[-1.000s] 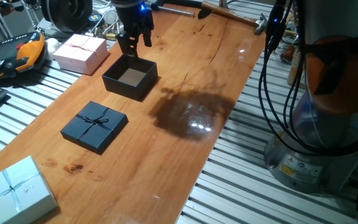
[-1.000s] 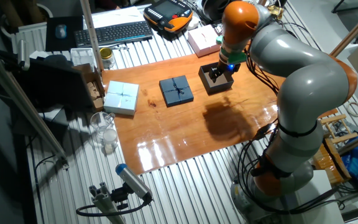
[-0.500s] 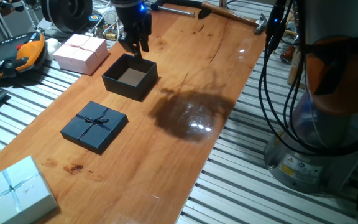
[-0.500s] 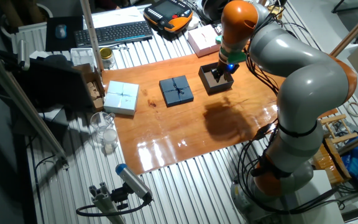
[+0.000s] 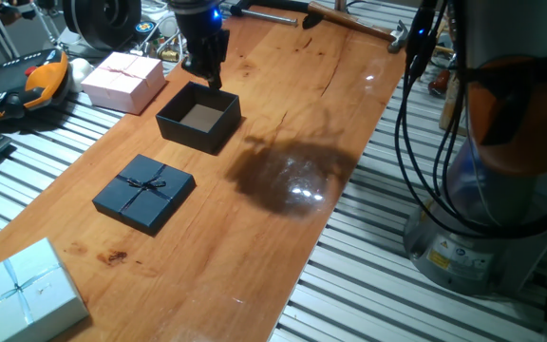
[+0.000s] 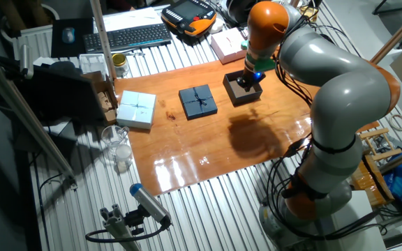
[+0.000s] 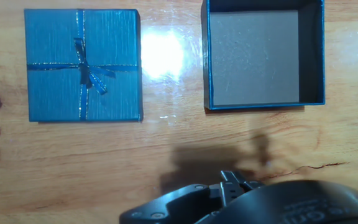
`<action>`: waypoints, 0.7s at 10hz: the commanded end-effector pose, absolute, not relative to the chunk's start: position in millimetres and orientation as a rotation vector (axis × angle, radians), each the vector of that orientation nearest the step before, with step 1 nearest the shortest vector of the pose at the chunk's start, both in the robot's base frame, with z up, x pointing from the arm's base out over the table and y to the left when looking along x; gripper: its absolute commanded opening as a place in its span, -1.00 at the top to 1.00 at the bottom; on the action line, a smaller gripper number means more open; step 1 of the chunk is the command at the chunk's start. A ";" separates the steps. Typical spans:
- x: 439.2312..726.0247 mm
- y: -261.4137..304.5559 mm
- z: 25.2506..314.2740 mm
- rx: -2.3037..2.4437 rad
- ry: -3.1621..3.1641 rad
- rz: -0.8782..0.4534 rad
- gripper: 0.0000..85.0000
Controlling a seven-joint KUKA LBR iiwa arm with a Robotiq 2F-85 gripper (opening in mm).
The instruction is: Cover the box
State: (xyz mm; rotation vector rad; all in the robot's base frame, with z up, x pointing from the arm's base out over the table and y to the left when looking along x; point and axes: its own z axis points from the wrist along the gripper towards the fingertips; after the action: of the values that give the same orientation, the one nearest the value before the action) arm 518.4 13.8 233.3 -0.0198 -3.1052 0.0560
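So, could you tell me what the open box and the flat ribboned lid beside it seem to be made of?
The box: likely matte dark cardboard, with thin straight walls and a dull brownish, slightly grainy floor. The lid: probably the same card, finely ribbed in the hand view, tied with a thin shiny ribbon.

Wooden tabletop (image 5: 283,114) is occupied by open black box (image 5: 198,118), dark ribboned lid (image 5: 144,193), pink box (image 5: 122,81), pale blue box (image 5: 19,290).

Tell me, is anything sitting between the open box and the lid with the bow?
No. In the hand view only bare shiny wood lies between the open box and the lid.
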 end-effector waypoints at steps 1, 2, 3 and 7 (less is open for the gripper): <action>518.6 17.4 231.2 -0.029 -3.108 0.053 1.00; 518.0 22.8 227.4 -0.033 -3.116 0.053 1.00; 517.3 28.4 224.3 -0.038 -3.119 0.048 1.00; 513.6 56.0 212.0 -0.052 -3.135 0.096 1.00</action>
State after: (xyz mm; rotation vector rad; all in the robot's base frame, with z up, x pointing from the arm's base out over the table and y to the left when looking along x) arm 513.7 56.6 211.2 -0.0465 -3.1367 0.0947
